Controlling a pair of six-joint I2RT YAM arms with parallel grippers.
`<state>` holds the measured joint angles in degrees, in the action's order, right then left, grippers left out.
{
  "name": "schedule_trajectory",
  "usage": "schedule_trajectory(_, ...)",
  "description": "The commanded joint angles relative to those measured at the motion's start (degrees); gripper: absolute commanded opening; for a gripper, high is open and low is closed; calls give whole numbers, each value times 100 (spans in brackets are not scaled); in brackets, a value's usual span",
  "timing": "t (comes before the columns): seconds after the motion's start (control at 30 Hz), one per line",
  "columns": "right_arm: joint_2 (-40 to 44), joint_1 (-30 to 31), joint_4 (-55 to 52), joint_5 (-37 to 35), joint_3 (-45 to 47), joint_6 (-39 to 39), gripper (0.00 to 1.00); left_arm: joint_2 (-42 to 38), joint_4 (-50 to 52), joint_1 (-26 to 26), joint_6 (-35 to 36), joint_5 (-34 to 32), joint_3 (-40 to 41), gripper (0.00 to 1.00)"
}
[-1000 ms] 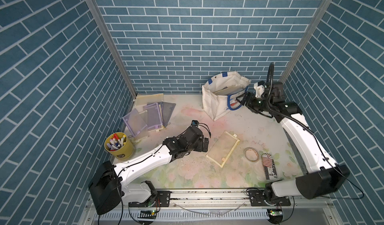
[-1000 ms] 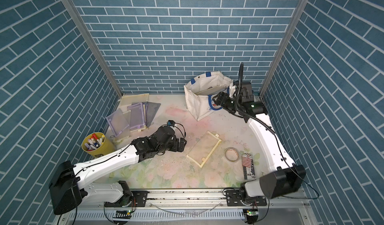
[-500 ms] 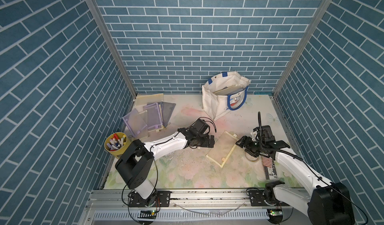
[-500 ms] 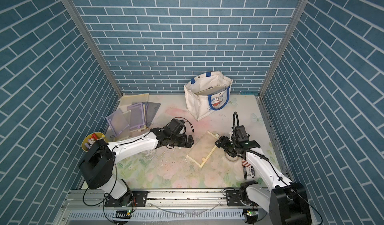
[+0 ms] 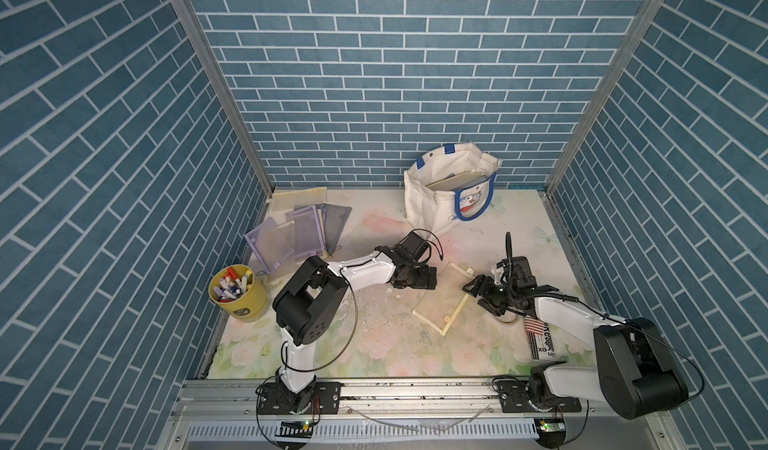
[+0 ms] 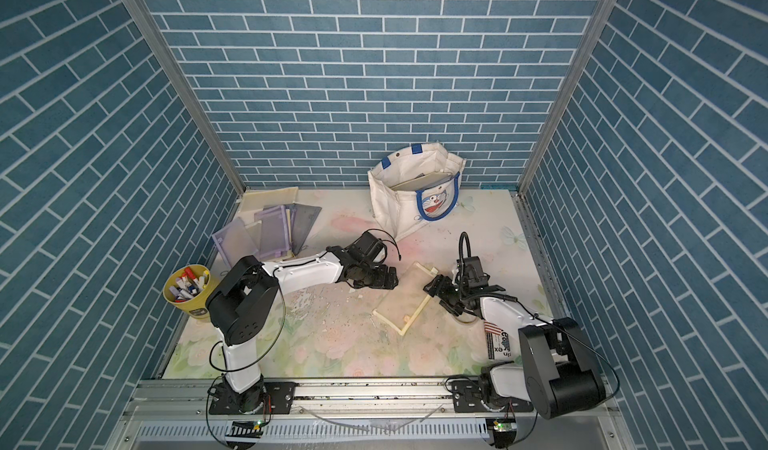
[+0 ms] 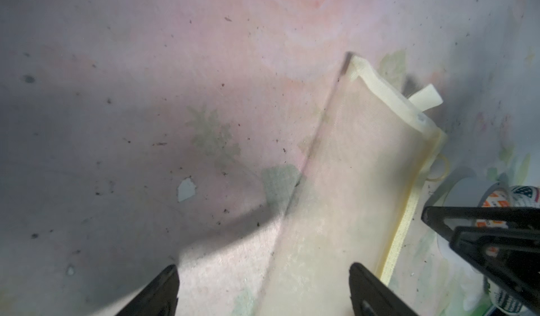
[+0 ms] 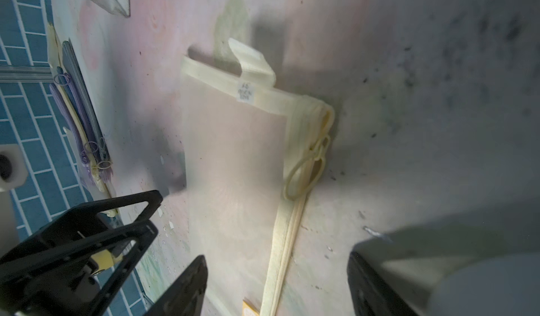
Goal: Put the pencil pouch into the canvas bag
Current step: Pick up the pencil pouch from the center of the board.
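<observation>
The pencil pouch (image 5: 441,298) (image 6: 404,298) is a flat cream mesh pouch with pale yellow trim, lying on the floral mat mid-table. My left gripper (image 5: 431,279) (image 6: 390,280) sits low at its left long edge, open; in the left wrist view the pouch (image 7: 350,183) edge runs between the spread fingers of that gripper (image 7: 263,270). My right gripper (image 5: 473,290) (image 6: 433,292) is at the opposite zipper edge, open, with the pouch (image 8: 233,154) trim between its fingers (image 8: 277,259). Neither holds anything. The canvas bag (image 5: 440,202) (image 6: 399,206) stands open at the back.
A yellow cup of markers (image 5: 237,292) stands at the left edge. Purple and grey mesh pouches (image 5: 299,235) are fanned at the back left. A tape roll (image 5: 505,321) and a flag-print item (image 5: 540,337) lie beside my right arm.
My right arm swung from the canvas bag down to the pouch's right edge. My left gripper slid right to the pouch's left edge. The pouch has stayed put.
</observation>
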<state>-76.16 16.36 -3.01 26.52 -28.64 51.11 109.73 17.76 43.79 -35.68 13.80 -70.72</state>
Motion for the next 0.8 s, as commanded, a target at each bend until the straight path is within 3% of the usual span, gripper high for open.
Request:
schedule_trajectory(0.0,-382,15,416,50,70,160,75,58,-305,-12,-165,251,276,86)
schedule_trajectory(0.27,-1097,21,1109,225,88,361,71,165,-1216,220,-728,698,858,75)
schedule_trajectory(0.5,-1095,82,1676,402,206,614,55,244,-2634,314,-1616,1028,1424,62)
schedule_trajectory(0.77,-1147,439,2049,560,127,654,42,242,-3075,314,-1819,1133,1517,45)
